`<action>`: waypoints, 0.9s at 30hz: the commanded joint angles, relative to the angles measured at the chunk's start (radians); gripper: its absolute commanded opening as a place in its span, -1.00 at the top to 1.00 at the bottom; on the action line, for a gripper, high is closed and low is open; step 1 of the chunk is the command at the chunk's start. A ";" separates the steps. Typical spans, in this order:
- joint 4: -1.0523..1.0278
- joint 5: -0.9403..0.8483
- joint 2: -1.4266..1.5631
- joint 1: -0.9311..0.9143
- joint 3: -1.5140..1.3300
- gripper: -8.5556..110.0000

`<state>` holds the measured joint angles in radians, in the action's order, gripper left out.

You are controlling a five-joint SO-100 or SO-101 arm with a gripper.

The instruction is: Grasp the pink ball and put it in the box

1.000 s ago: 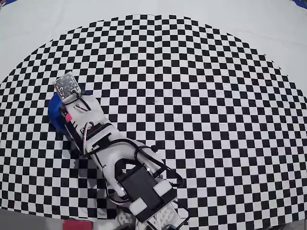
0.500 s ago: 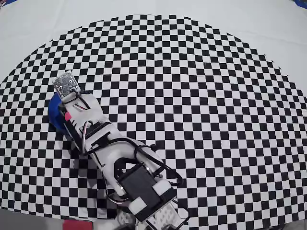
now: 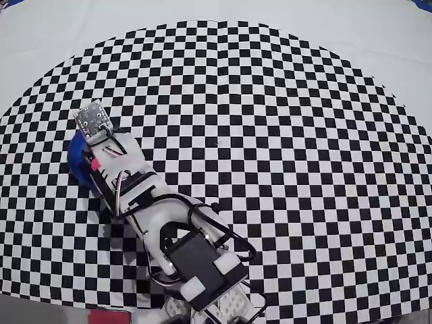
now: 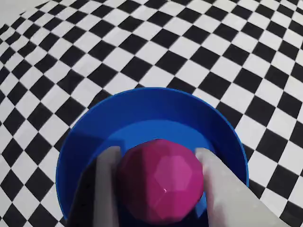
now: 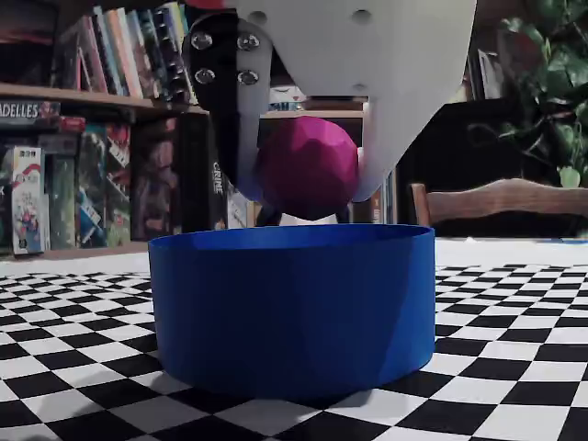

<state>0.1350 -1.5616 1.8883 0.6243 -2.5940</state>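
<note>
Closest to the wrist camera, the pink ball (image 4: 161, 182) fills the lower middle of that view, pinched between two pale fingers (image 4: 108, 189), one pressing each side. The gripper (image 4: 158, 163) is closed partway, as far as the ball's width allows, and has the ball firmly in its hold. Directly beneath it sits the box (image 4: 142, 106), a round bright-blue container whose rim rings the ball and whose flat blue floor shows behind it.

From the fixed view at table level, the box (image 5: 292, 308) stands on the checkered mat (image 5: 514, 349), and the ball (image 5: 308, 167) hangs just above its rim, clear of the wall and not yet inside. One dark finger plate with screws lies against the ball's left side and a white finger against its right, so the gripper (image 5: 308, 197) grips it from both sides. Behind it are bookshelves (image 5: 83, 138), a wooden chair back (image 5: 501, 197) and a leafy plant (image 5: 551, 83).

In the overhead view, the arm (image 3: 162, 216) reaches from the bottom edge up and to the left across the black-and-white mat (image 3: 283, 135). It covers most of the box (image 3: 76, 162), of which only a blue arc shows at the arm's left side, and the ball is hidden beneath the arm. The gripper itself is hidden under the arm in this view.
</note>
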 commanded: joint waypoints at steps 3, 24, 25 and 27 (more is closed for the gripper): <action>0.017 0.003 -0.002 0.002 0.044 0.85; 0.049 0.038 0.081 -0.025 0.048 0.39; 0.051 0.061 0.101 -0.029 0.048 0.40; 0.051 0.107 0.152 -0.038 0.049 0.41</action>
<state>0.1687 -1.4880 1.9696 0.5921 -2.5924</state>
